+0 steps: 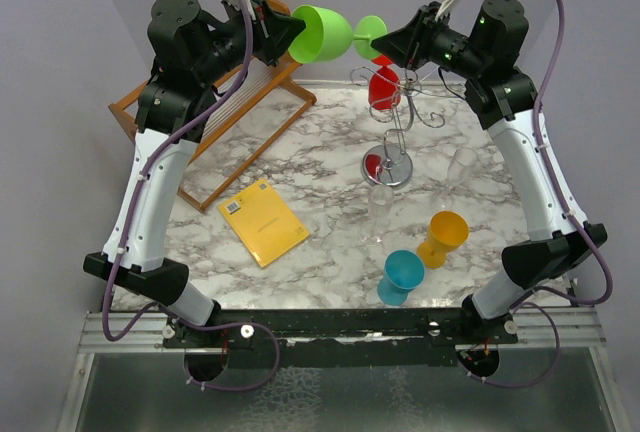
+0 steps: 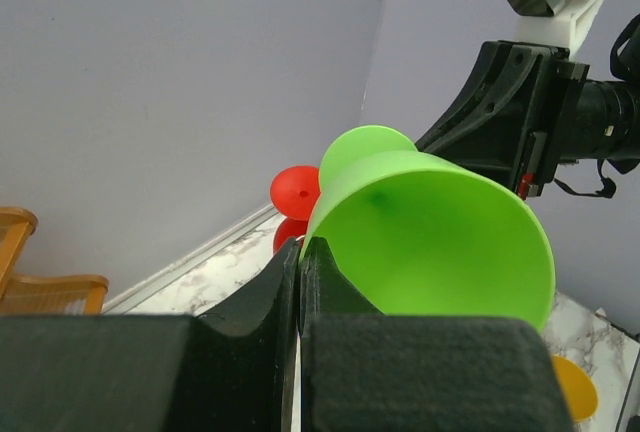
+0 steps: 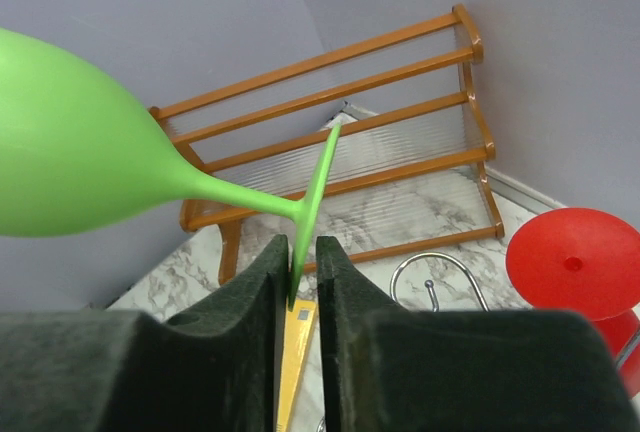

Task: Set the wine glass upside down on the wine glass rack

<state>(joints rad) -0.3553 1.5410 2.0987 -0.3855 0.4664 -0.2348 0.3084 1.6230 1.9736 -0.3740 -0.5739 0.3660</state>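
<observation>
A green wine glass hangs on its side high above the table, between both arms. My left gripper is shut on the rim of its bowl, fingertips pinched together. My right gripper straddles the glass's round foot. Its jaws are nearly together: one pad touches the foot's edge and a thin gap shows on the other side. The silver wine glass rack stands below on its round base, with a red glass hanging upside down on it.
A slatted wooden rack leans at the back left. On the marble top lie a yellow booklet, two clear glasses, an orange glass and a blue glass.
</observation>
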